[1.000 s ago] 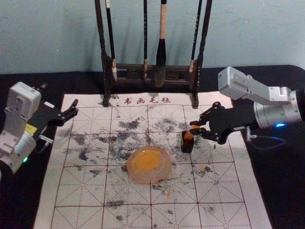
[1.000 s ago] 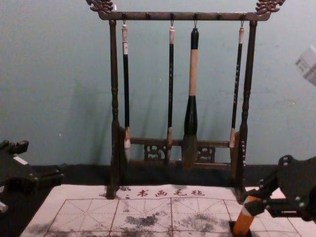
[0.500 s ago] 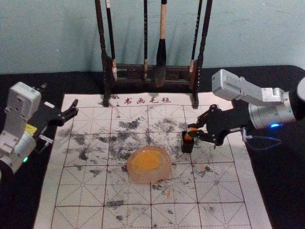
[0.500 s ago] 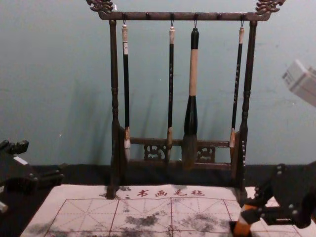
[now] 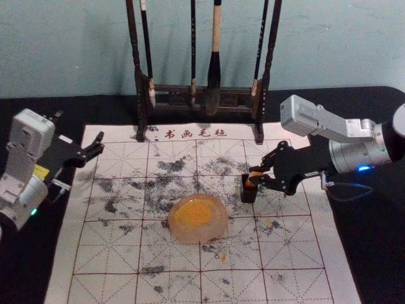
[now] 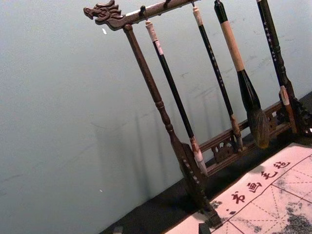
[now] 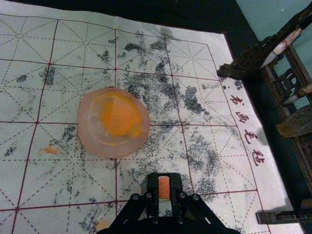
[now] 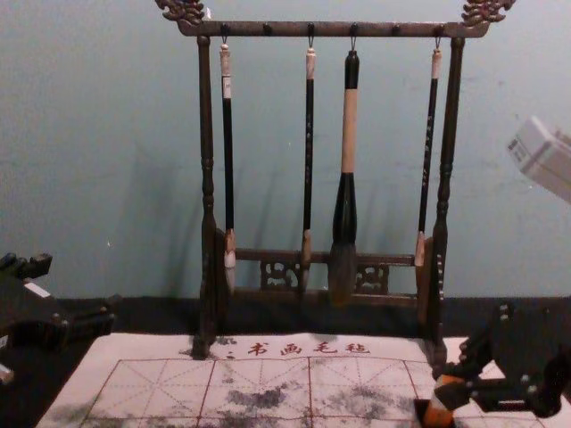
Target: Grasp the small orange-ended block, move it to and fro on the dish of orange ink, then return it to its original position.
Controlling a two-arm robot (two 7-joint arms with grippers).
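Note:
My right gripper is closed on the upper part of the orange-ended block, whose lower end is inside a small dark square holder. From the chest view, the block leans slightly, with a pale band near its top. In the right wrist view, orange shows between the fingertips of the right gripper. The round translucent dish with orange ink lies left of the holder. My left gripper is parked open at the left, holding nothing.
A dark wooden rack with hanging brushes stands behind the work. The white gridded mat, marked with ink smudges, lies under the dish and holder. Orange spots dot the mat near the dish.
Since a second ago the right gripper has shifted left and down, and the block has gone deeper into the holder. The left arm has stayed still.

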